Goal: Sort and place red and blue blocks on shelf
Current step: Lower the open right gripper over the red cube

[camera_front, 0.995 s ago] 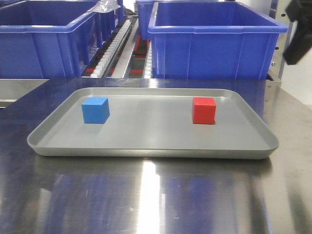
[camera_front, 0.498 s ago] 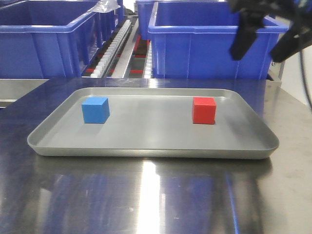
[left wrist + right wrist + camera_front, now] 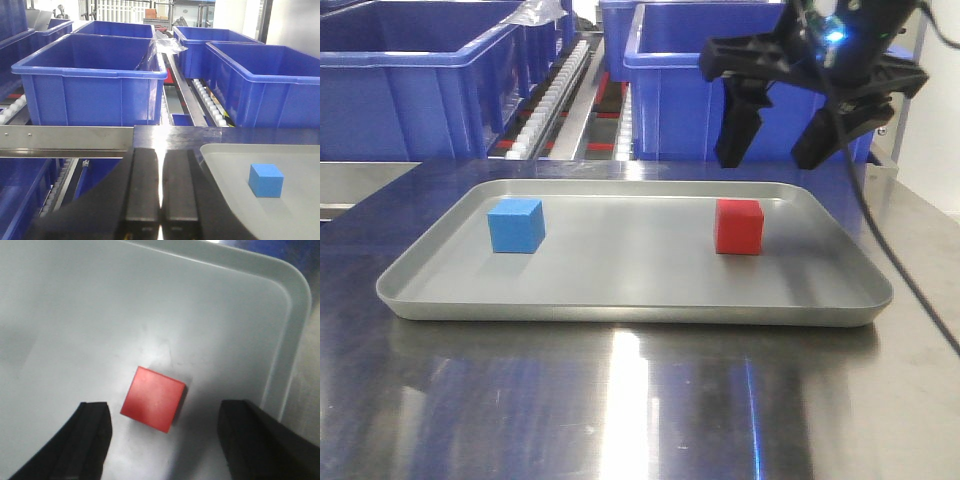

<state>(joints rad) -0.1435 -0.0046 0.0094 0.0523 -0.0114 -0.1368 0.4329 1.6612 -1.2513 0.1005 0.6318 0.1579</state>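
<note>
Brought right gripper in from far right, above red block, jaws wide apart; left gripper parked, jaws together. Shelved nothing yet: blue block also on grey tray.

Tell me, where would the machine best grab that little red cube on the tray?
Probably from straight above, pinching two opposite side faces of the red cube. It lies flat on the tray, nothing crowding it. The open right tool hangs above, but the cube looks turned relative to its fingers, so twist first.
</note>
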